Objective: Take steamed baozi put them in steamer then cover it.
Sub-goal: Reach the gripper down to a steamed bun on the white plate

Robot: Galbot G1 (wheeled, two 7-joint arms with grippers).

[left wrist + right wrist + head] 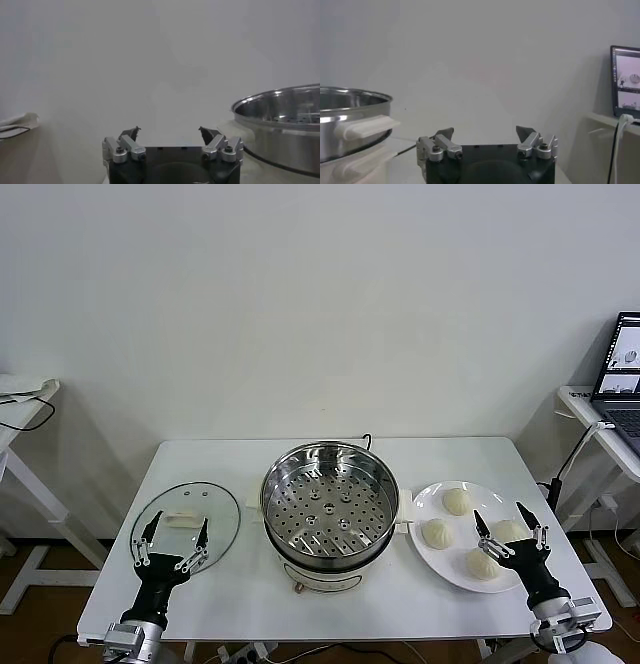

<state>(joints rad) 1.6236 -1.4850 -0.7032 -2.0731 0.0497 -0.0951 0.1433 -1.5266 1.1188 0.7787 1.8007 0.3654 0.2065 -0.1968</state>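
White desk (250, 459) before a plain wall; four baozi (458, 502) on the plate (428, 496), right of the empty steamer (330, 496); right pincer (509, 531), spread, hovers over them; left pincer (172, 540), spread, over the glass cover (220, 504).

You will find nothing readable here: the laptop (622, 364) screen at three o'clock shows only small pictures, and no label or brand can be made out.
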